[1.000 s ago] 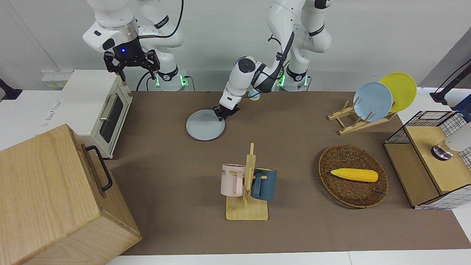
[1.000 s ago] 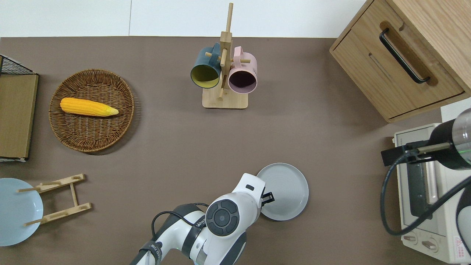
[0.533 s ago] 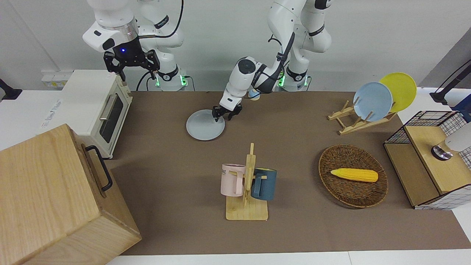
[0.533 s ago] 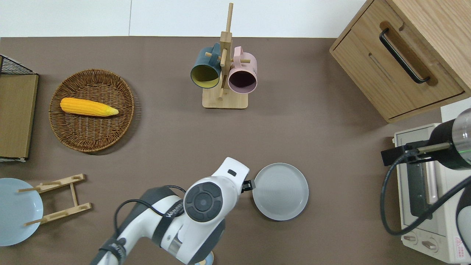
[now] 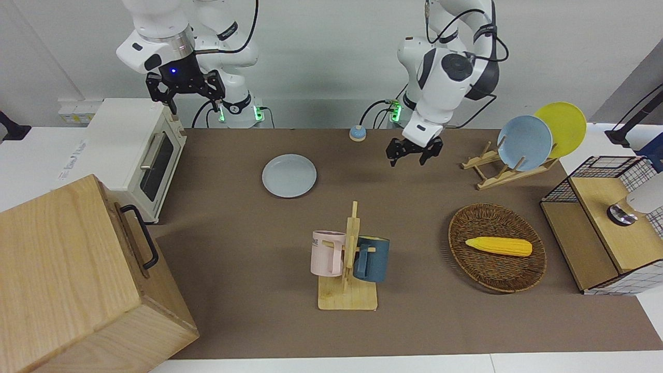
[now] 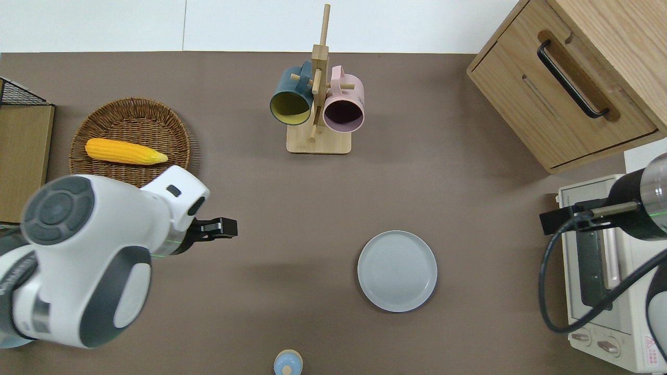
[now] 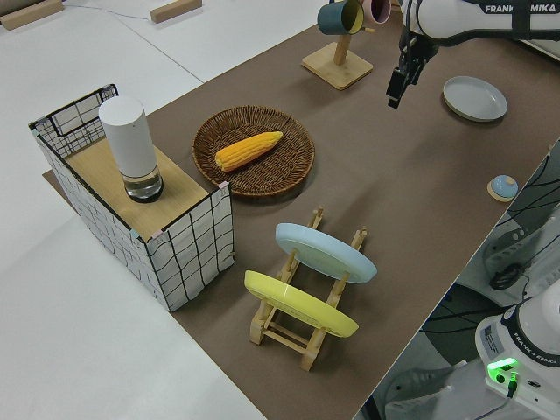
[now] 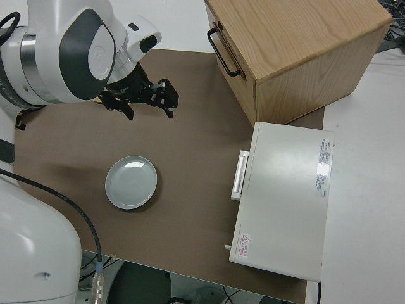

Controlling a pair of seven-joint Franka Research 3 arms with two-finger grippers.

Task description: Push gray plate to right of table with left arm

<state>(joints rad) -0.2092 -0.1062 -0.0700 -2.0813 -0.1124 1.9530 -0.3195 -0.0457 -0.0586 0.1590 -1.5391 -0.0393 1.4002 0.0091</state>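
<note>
Gray plate (image 5: pixel 289 175) lies flat on the surface (image 5: pixel 248 228), between mug rack (image 5: pixel 348 259) and toaster oven (image 5: pixel 135 150), nearer the robots. Left hand (image 5: pixel 414 152) hangs well apart, fingers spread, empty. Push looks done; next: park. Right arm parked.
</note>
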